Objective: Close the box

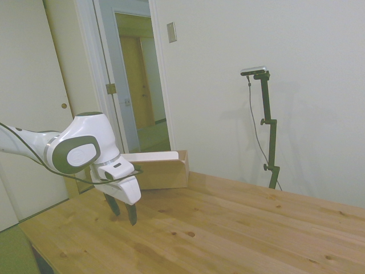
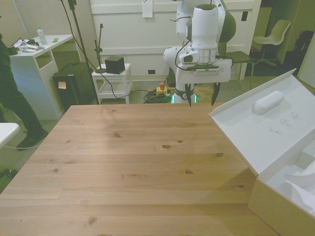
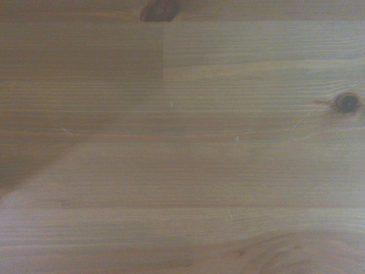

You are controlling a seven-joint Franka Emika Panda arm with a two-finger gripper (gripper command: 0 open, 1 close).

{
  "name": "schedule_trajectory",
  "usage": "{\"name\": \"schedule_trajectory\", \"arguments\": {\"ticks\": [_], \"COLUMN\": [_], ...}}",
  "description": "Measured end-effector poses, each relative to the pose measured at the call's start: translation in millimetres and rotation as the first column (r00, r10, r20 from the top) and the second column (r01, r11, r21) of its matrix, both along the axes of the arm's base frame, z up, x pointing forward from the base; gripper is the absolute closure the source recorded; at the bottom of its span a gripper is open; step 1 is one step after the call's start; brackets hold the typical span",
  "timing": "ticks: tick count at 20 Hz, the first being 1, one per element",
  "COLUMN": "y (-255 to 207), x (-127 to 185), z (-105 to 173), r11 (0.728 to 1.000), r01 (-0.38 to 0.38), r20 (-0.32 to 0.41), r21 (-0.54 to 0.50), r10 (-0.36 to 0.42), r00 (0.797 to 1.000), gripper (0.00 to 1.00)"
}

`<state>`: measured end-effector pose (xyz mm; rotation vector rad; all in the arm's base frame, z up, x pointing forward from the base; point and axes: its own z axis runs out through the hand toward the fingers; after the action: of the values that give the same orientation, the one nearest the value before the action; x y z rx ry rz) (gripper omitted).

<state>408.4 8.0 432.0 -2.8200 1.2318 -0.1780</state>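
Approach step: gripper [image 2: 202,101], fingers apart and empty, hangs well apart from the box [image 2: 275,196]. Lid [image 2: 261,128] stands open (pale inside up). Next move, by my judgement: travel to the front view's right and push the lid down.

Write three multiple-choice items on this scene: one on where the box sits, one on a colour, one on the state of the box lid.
1. Where is the box in the front view?
A. at the front view's right edge of the table
B. at the front view's left edge
C. under the gripper

2. What colour is the inside of the lid?
A. red
B. white
C. black

3. How is the lid?
A. shut flat
B. torn off and lying on the table
C. raised open

Answers:
1 A: the box fills the lower corner on the front view's right, apart from the gripper.
2 B: the raised flap shows a pale white inner face.
3 C: the flap tilts up and the inside of the box shows.
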Motion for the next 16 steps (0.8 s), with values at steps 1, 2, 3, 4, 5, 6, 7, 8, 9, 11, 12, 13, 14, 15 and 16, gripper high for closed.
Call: {"name": "schedule_trajectory", "arguments": {"ticks": [1,2,3,4,5,6,7,8,9,11,12,13,14,15,16], "y": [-0.2,-1.4,-3.0,-4.0,-4.9,1.9,28.2,57.1,83.6,122.9,125.7,126.0,128.4,132.5,138.5], "x": [0.1,-0.1,-0.1,0.8,2.7,6.0,15.6,26.5,36.0,53.8,65.1,77.3,89.7,101.5,112.9], "z": [-0.6,-2.1,-3.3,-3.7,-3.5,-0.6,13.7,32.2,48.4,68.3,74.6,80.7,86.6,94.1,105.1], "r11": [1.0,1.0,1.0,1.0,1.0,1.0,0.999,0.999,0.998,0.995,0.994,0.993,0.991,0.988,0.984], "r01": [-0.001,-0.007,-0.01,-0.012,-0.014,-0.02,-0.034,-0.047,-0.066,-0.101,-0.105,-0.111,-0.124,-0.141,-0.157], "r20": [-0.001,-0.004,-0.002,0.005,0.02,0.036,0.062,0.095,0.122,0.157,0.169,0.182,0.201,0.23,0.264], "r21": [-0.001,-0.003,-0.003,-0.003,-0.003,-0.004,-0.009,-0.011,-0.013,-0.017,-0.022,-0.029,-0.045,-0.067,-0.088], "r10": [0.001,0.007,0.01,0.012,0.014,0.02,0.034,0.048,0.068,0.102,0.107,0.114,0.131,0.153,0.175], "r00": [1.0,1.0,1.0,1.0,1.0,0.999,0.997,0.994,0.99,0.982,0.98,0.977,0.971,0.961,0.948], "gripper": [0.0,0.0,0.0,0.0,0.0,0.0,0.0,0.0,0.0,0.0,0.0,0.0,0.0,0.0,0.0]}}
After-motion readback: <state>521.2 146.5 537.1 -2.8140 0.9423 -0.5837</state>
